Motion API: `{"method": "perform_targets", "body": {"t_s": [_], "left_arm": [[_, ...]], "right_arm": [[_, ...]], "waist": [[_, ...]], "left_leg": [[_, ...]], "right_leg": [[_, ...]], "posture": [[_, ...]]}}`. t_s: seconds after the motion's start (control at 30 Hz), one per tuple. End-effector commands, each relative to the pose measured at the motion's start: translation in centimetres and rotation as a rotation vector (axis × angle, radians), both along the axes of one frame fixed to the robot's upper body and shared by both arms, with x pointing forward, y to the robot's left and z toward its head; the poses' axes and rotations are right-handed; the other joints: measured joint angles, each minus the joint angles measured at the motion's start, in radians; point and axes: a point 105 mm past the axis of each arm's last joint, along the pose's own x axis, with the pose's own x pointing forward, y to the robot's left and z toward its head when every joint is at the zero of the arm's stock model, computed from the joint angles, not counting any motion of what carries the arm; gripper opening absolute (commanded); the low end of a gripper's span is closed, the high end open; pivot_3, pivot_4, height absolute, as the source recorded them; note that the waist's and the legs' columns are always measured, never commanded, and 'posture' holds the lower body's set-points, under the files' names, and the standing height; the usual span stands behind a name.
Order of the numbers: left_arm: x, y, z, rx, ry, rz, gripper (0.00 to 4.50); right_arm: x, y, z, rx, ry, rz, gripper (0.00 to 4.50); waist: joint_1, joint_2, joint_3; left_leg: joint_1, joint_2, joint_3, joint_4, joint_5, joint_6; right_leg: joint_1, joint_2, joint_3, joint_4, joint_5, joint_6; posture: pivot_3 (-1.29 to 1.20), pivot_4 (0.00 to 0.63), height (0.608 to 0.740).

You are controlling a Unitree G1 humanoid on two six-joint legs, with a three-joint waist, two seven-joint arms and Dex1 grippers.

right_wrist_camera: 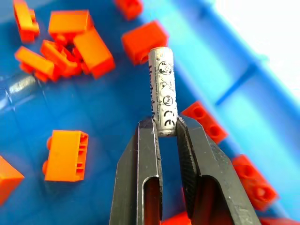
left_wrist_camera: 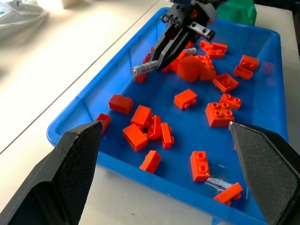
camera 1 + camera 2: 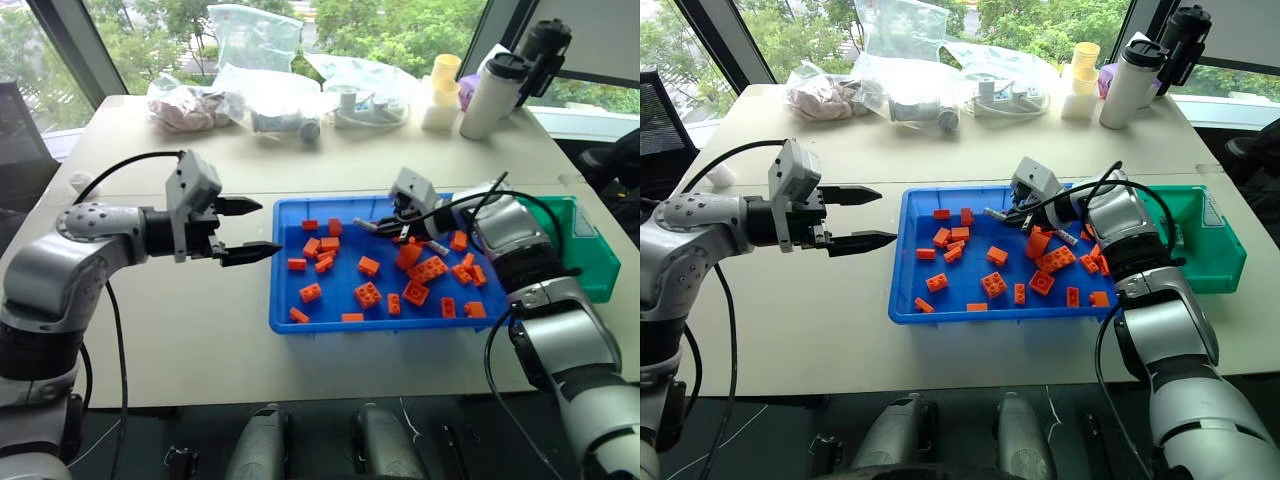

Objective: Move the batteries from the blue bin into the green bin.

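A grey battery (image 1: 162, 89) is pinched at one end by the right hand (image 1: 167, 129), raised above the blue bin (image 3: 283, 300) among orange bricks (image 3: 367, 294). The left hand (image 3: 250, 228) is held wide open, empty, beside the bin; green bin (image 3: 596, 262) at right.

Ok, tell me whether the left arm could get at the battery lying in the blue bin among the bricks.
Probably yes. The left end effector hangs open beside the blue bin, and the loose battery lies on the bin's floor with only orange bricks nearby, nothing over it.
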Motion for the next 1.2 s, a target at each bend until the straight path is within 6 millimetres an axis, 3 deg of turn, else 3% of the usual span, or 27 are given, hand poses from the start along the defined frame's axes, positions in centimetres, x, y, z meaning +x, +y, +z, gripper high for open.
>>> {"method": "perform_targets", "body": {"t_s": [0.03, 0.17, 0.27, 0.33, 0.5, 0.67, 0.9, 1.2], "left_arm": [[-0.1, -0.1, 1.3, -0.031, -0.041, -0.011, 4.50], [0.3, -0.7, 1.3, -0.051, -0.047, -0.036, 4.50], [1.3, -2.6, 1.5, -0.066, -0.081, -0.100, 4.50], [2.1, -4.2, 1.9, -0.079, -0.109, -0.154, 4.50], [3.0, -8.3, 3.1, -0.119, -0.167, -0.287, 4.50], [3.4, -10.2, 2.9, -0.093, -0.201, -0.340, 4.50], [3.7, -10.1, 2.3, -0.094, -0.202, -0.334, 4.50], [3.6, -9.4, 1.8, -0.081, -0.190, -0.313, 4.50]], "right_arm": [[-1.3, -2.9, 6.0, 0.219, -0.156, -0.127, 0.05], [-3.0, -6.6, 8.7, 0.341, -0.229, -0.298, 0.05], [-4.6, -11.2, 9.7, 0.354, -0.286, -0.515, 0.05], [-5.5, -14.0, 8.9, 0.290, -0.278, -0.639, 0.05], [-7.2, -18.4, 6.3, 0.146, -0.199, -0.854, 0.05], [-8.3, -19.8, 4.4, 0.104, -0.115, -0.925, 0.05], [-8.7, -20.8, 3.2, 0.044, -0.078, -0.972, 0.05], [-8.2, -21.5, 3.8, 0.013, -0.109, -0.995, 4.45]], "waist": [[0.001, 0.000, 0.000], [0.000, 0.000, 0.000], [0.006, 0.000, 0.000], [0.016, 0.000, 0.000], [0.017, 0.000, 0.000], [-0.003, 0.001, -0.001], [-0.003, 0.001, -0.001], [-0.001, 0.001, -0.001]], "left_leg": [[0.000, 0.000, 0.000, 0.000, 0.000, 0.000], [0.000, 0.000, 0.000, 0.000, 0.000, 0.000], [0.000, -0.001, 0.000, 0.000, 0.000, 0.000], [0.000, -0.002, 0.000, 0.000, 0.000, 0.000], [0.000, -0.003, 0.002, 0.001, 0.000, 0.001], [0.001, -0.002, 0.002, 0.001, 0.000, 0.001], [0.001, 0.000, 0.002, 0.001, 0.000, 0.001], [0.001, 0.000, 0.002, 0.001, 0.000, 0.001]], "right_leg": [[0.000, 0.000, 0.000, 0.000, 0.000, 0.000], [0.001, -0.002, -0.001, 0.000, 0.000, 0.000], [0.001, -0.002, -0.001, 0.000, 0.000, 0.000], [0.001, -0.001, -0.001, 0.000, 0.000, 0.000], [0.001, -0.001, 0.000, 0.000, 0.000, 0.000], [0.001, 0.001, 0.001, 0.000, 0.000, 0.000], [0.001, 0.002, 0.002, 0.001, 0.000, 0.000], [0.001, 0.002, 0.002, 0.001, 0.000, 0.000]], "posture": [[0.00, 0.150, 0.740], [0.00, 0.150, 0.740], [0.00, 0.150, 0.740], [0.00, 0.150, 0.740], [0.00, 0.150, 0.740], [0.00, 0.150, 0.740], [0.00, 0.150, 0.740], [0.00, 0.150, 0.740]]}}
